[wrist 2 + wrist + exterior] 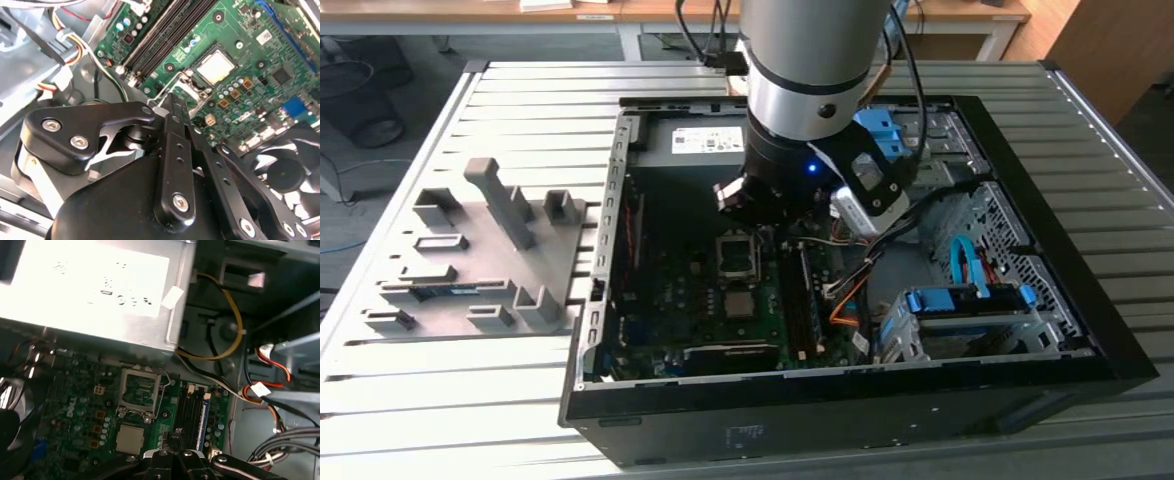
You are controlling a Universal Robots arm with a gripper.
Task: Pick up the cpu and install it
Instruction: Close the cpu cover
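The cpu [130,438] is a small silvery square lying flat on the green motherboard, just beside the open socket [140,390]; it also shows as cpu [216,66] and cpu [738,303]. My gripper [169,102] hangs above the board inside the open computer case, over the memory-slot side of the socket, a short way from the cpu and not touching it. Its black fingers [172,145] meet at the tips with nothing seen between them. In the first wrist view the gripper [175,456] sits close to the memory slots. The arm hides part of the board in the exterior view.
A grey power-supply box [90,290] with a white label borders the socket. Memory slots [192,415], bundled cables [235,320] and a black fan [285,170] crowd the board. Blue drive cages [967,300] stand on the exterior view's right, a grey fixture plate [480,250] on its left.
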